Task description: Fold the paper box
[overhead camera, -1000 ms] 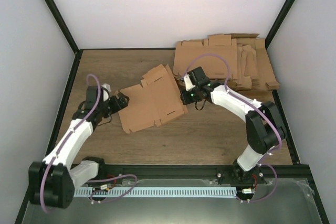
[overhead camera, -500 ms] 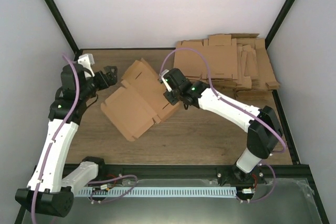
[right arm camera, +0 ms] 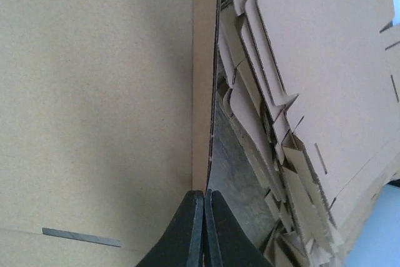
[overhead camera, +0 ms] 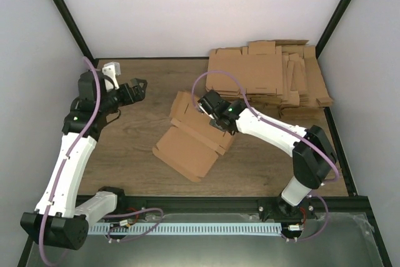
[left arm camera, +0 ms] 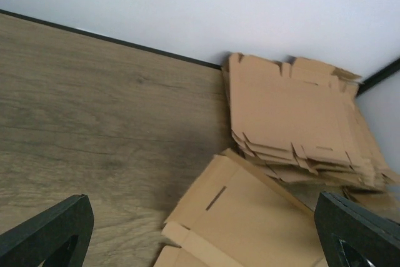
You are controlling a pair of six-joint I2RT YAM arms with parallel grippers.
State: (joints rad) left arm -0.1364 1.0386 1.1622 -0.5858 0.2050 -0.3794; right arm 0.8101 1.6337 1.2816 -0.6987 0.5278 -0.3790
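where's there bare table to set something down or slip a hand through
The table is bare between the left gripper and the paper box, and along the near edge. Crowded: the far right corner, under the pile of blanks.

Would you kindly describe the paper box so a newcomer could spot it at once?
On the wooden table, look to the middle. There lies the paper box, one creased brown cardboard sheet at an angle, its far edge pinched by the right gripper. Unlike the pile of cardboard blanks in the far right corner, it lies alone.
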